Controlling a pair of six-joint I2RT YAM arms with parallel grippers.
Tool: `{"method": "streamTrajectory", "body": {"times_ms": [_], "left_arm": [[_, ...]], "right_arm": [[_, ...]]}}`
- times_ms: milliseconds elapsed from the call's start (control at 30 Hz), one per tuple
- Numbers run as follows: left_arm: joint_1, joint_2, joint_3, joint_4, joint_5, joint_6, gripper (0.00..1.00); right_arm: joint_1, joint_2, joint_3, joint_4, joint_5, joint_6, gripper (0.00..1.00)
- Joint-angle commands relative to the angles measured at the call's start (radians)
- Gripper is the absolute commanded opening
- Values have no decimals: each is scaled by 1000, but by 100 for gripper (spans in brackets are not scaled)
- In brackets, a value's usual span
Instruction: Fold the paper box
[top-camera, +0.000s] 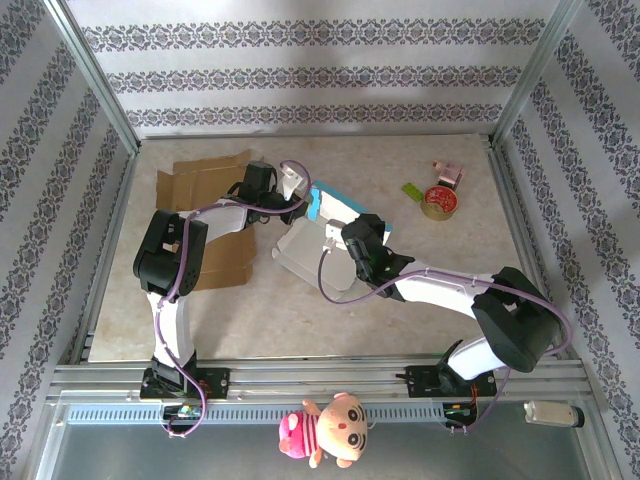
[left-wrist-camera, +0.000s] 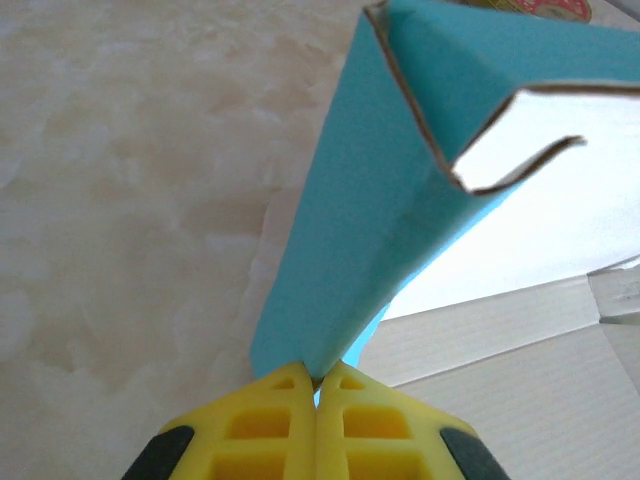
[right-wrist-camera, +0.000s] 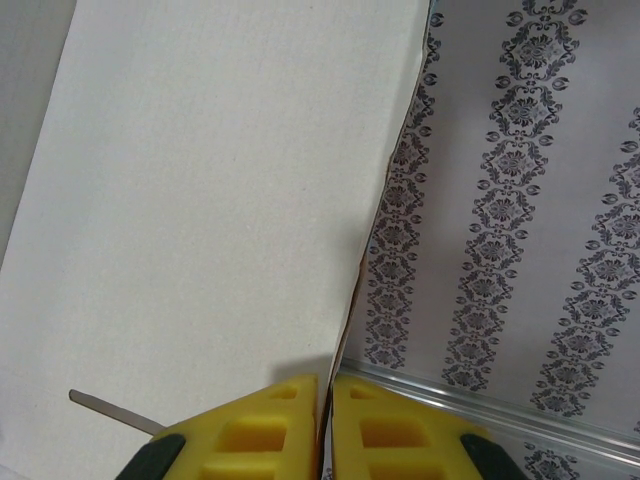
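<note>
Left gripper (left-wrist-camera: 317, 374) pinching teal flap (left-wrist-camera: 360, 220), right gripper (right-wrist-camera: 325, 382) clamping white panel (right-wrist-camera: 200, 200), paper box (top-camera: 300, 255) half-folded.

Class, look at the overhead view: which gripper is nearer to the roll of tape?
Right. The right gripper, shut on the paper box, sits left of the tape roll; the left gripper, shut on the box's blue flap, lies further left.

Beige marbled table (top-camera: 420, 300), metal rails along the edges. Left rear: flattened brown cardboard (top-camera: 200, 180). Nearer, left: the same cardboard sheet (top-camera: 228, 262). Centre: white-and-blue paper box (top-camera: 300, 250), partly unfolded. Right rear: tape roll (top-camera: 439, 202), with small green piece (top-camera: 412, 190) and pink object (top-camera: 448, 174) just beside.
</note>
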Motion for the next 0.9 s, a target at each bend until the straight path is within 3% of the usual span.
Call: {"method": "streamTrajectory", "body": {"times_ms": [0, 200, 267, 300, 567, 867], "left_arm": [[-27, 10, 36, 82, -39, -25, 0], [-46, 15, 12, 151, -148, -63, 3], [-49, 17, -1, 182, -121, -48, 24], [-49, 19, 0, 186, -109, -34, 27], [-37, 44, 92, 65, -126, 83, 28], [-17, 103, 191, -21, 112, 125, 38]], "right_arm": [[23, -27, -18, -21, -48, 24, 12], [23, -29, -23, -30, -47, 34, 12], [26, -32, -26, -31, -48, 34, 12], [24, -36, -27, -32, -51, 35, 12], [25, -65, -32, -48, -61, 28, 12], [32, -92, -37, -70, -122, 45, 13]]}}
